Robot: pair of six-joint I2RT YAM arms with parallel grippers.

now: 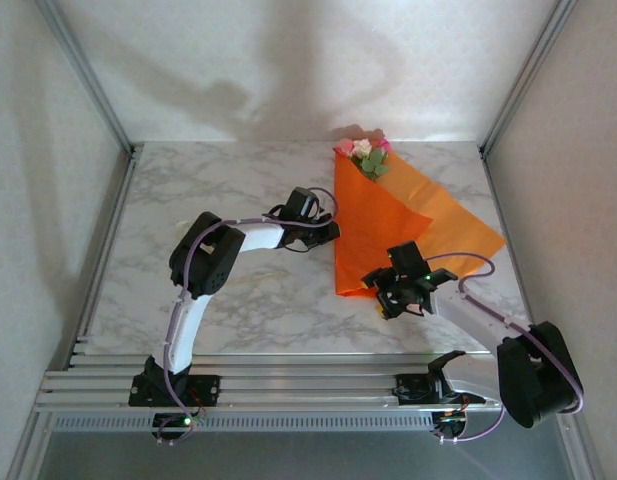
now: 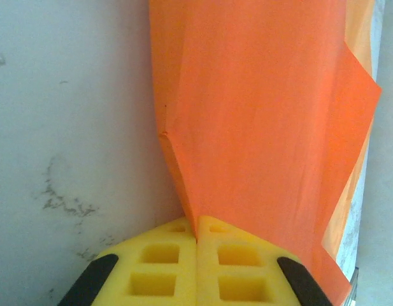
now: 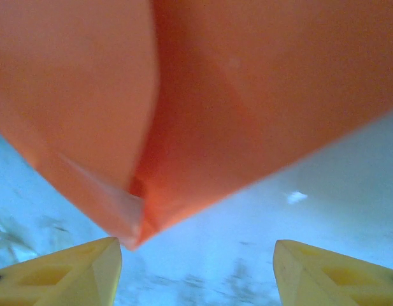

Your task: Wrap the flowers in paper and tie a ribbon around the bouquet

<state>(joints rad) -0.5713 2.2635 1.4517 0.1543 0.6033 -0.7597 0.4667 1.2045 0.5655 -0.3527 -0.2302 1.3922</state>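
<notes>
Your left pincer (image 2: 196,224): shut, pinching the paper (image 2: 260,115) at its folded edge. Your right pincer (image 3: 196,248): jaws wide, empty; paper's tip just ahead, untouched.

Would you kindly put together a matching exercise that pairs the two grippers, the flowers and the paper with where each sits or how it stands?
Column one:
1. left gripper
2. right gripper
3. flowers
4. paper

Column two:
A. open, just short of the paper's near tip
B. orange, partly folded over on the marble table
C. shut, pinching an edge of the paper
D. at the paper's far corner

Pairs: 1-C, 2-A, 3-D, 4-B.
</notes>
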